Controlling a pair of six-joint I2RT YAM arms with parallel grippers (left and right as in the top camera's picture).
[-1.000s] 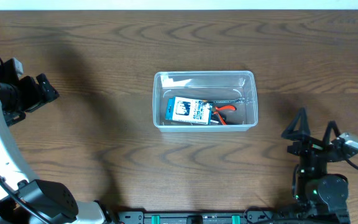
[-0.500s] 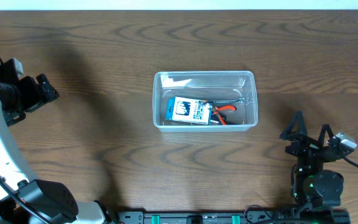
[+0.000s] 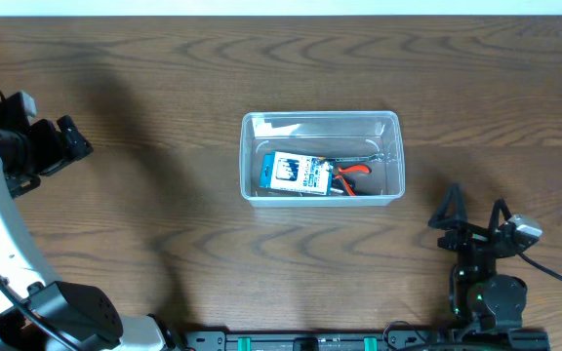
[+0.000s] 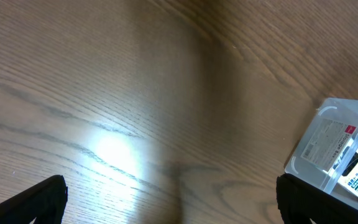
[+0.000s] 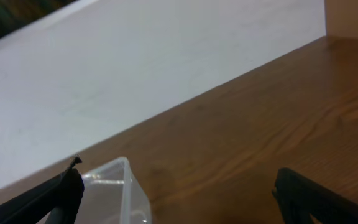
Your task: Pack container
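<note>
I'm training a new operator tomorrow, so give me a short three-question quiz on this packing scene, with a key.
1. True or false: the right gripper holds the red-handled pliers.
2. Multiple choice: the blue and white box lies A) inside the clear container, B) leaning against its outer wall, C) between the right gripper's fingers.
3. Short answer: are the right gripper's fingers open or shut?
Key: 1 false, the pliers lie in the container; 2 A; 3 open.
</note>
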